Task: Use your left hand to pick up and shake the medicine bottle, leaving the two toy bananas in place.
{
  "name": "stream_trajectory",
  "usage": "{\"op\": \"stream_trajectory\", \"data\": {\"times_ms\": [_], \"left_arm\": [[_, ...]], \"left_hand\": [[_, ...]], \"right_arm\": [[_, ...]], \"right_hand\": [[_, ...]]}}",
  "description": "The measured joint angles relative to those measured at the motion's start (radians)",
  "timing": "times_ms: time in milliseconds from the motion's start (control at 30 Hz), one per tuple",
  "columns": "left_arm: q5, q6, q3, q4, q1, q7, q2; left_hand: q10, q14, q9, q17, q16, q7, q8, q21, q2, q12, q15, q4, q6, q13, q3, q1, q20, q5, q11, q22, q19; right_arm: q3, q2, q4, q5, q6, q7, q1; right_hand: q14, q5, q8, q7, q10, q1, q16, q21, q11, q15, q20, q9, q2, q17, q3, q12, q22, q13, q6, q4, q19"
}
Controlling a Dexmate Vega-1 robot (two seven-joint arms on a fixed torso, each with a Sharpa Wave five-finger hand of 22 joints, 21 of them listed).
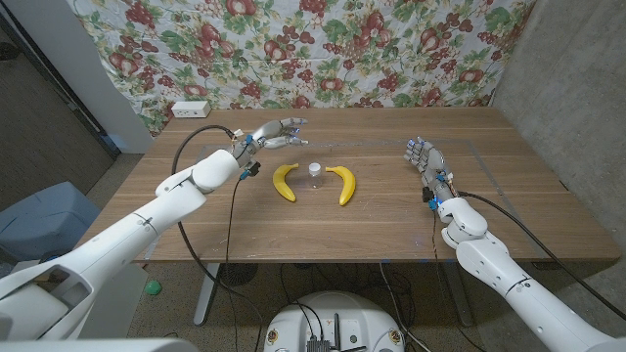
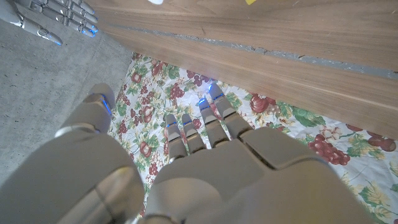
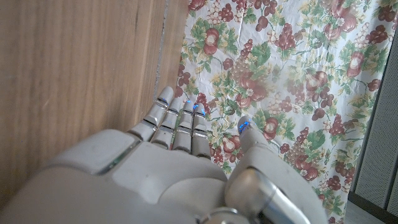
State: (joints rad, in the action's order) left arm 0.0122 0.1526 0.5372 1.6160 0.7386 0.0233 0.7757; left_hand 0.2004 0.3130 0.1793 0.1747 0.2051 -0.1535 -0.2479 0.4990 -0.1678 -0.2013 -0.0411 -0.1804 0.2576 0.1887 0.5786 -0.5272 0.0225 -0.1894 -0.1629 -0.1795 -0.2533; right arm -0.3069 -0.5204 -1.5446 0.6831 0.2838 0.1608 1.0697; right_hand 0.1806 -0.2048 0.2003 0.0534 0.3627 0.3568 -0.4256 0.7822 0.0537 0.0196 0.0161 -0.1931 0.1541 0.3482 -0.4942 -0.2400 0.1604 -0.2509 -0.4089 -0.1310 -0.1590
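The small clear medicine bottle with a white cap stands upright at the table's middle. One yellow toy banana lies on its left and the other banana on its right, both curving around it. My left hand hovers behind and to the left of the bottle, well apart from it, fingers stretched out and holding nothing. In the left wrist view that hand shows spread fingers with nothing between them. My right hand stands at the table's right side with straight fingers, holding nothing; it also shows as my right hand in its own wrist view.
A floral cloth hangs behind the wooden table. A white box sits at the back left corner. Black cables run along my left arm. A blue bin stands on the floor at the left.
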Motion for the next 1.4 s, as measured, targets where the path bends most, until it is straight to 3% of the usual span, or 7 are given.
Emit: {"op": "stream_trajectory", "data": {"times_ms": [567, 1400], "left_arm": [[0.027, -0.065, 0.023, 0.039, -0.008, 0.029, 0.016], [0.075, -0.125, 0.049, 0.078, 0.005, 0.026, 0.027]], "left_hand": [[0.023, 0.020, 0.000, 0.000, 0.000, 0.016, 0.000, -0.007, -0.006, 0.000, -0.001, 0.006, 0.016, 0.000, -0.037, -0.058, 0.015, -0.021, 0.002, 0.000, -0.026], [0.033, 0.025, 0.005, 0.000, -0.007, 0.027, 0.012, -0.016, -0.006, 0.000, -0.004, 0.005, 0.020, 0.000, -0.077, -0.127, 0.013, -0.070, 0.013, 0.000, -0.046]], "right_arm": [[0.004, 0.001, 0.000, 0.000, 0.009, -0.002, 0.009], [0.010, -0.001, -0.015, 0.002, 0.024, 0.006, 0.037]], "right_hand": [[0.000, 0.000, 0.000, 0.000, 0.000, -0.009, 0.000, -0.006, 0.000, 0.000, 0.000, 0.000, 0.009, 0.000, 0.003, 0.000, 0.000, 0.000, 0.000, 0.003, 0.000], [0.000, 0.000, 0.000, 0.000, 0.000, -0.009, 0.000, -0.017, 0.000, 0.000, -0.004, 0.000, 0.009, 0.000, 0.007, 0.000, 0.000, 0.005, 0.000, -0.001, -0.004]]}}
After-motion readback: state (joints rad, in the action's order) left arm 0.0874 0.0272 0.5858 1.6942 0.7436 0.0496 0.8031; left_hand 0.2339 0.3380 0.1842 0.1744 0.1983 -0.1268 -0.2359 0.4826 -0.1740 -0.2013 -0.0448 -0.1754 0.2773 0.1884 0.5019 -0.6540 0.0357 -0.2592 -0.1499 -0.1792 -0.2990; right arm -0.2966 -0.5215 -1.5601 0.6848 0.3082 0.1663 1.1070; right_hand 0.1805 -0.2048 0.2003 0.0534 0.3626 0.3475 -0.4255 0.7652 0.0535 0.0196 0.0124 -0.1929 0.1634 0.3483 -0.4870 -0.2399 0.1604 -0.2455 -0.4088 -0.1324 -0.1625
